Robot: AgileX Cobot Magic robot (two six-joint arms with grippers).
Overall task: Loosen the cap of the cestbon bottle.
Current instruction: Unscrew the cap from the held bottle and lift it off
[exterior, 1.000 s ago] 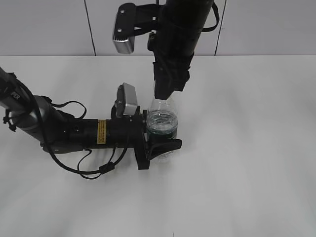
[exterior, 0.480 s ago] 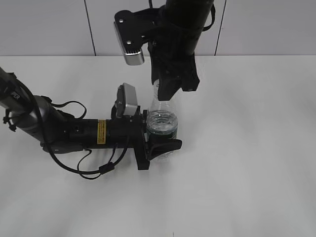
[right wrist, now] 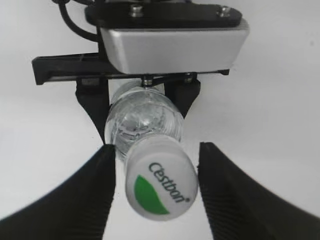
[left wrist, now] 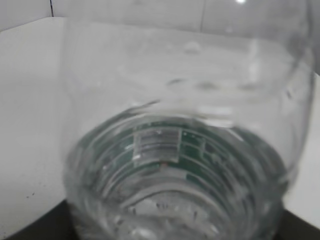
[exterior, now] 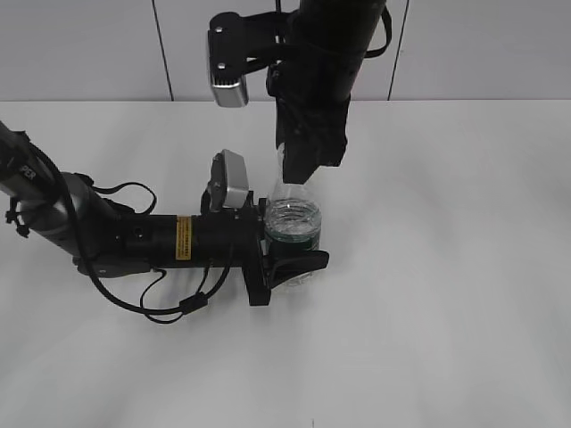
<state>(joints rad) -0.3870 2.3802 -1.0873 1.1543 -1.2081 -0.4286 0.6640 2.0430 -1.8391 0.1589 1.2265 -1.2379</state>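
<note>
Cap on bottle mid-bench, left gripper clamps bottle body; right gripper spread wide either side of cap, not touching; thin squashy plastic, grip cap's rim

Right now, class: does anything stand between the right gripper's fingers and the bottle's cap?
Nothing visible does. In the right wrist view the cap sits between the right gripper fingers, with a bare gap on each side. The left gripper holds the cestbon bottle lower down, clear of the cap.
</note>
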